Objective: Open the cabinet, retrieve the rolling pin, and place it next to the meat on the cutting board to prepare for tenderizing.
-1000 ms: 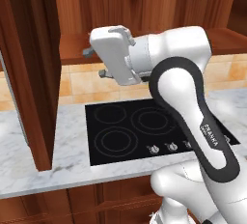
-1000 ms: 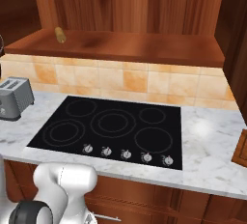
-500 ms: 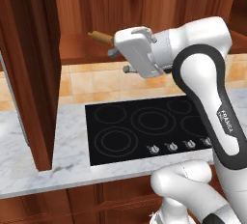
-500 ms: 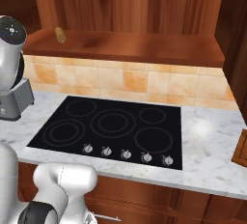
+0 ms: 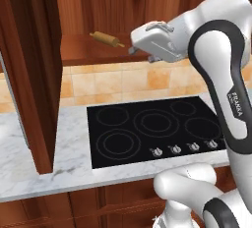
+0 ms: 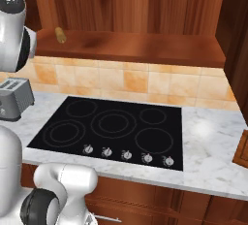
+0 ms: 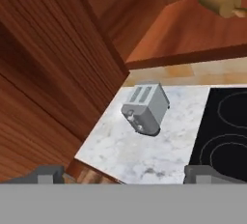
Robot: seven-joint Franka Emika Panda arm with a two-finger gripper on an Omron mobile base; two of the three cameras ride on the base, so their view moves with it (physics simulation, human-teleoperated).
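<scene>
cabinet: door swung out over the left end of the counter, shelf exposed, so first step looks done.
rolling pin: lying flat on the cabinet shelf, toward its left end, well back from the front edge, angled to the edge; handle end visible at top right of the hand view. Untouched.
gripper: fingers spread wide, nothing between them. Raised at shelf height, right of the pin, well apart from it; camera aimed down-left, so probably mid-swing toward the shelf, not lined up for a grasp.
next: likely reorient toward the pin, close across the barrel, not the thin handle.
risk: round body could roll off the front edge if nudged.
counter: white-grey marble, black glass stovetop inset in the middle, toaster at the left end beside the open door.
room: tan tile backsplash, reddish-brown wood cabinetry above and below.
meat, cutting board: can't locate from here.
</scene>
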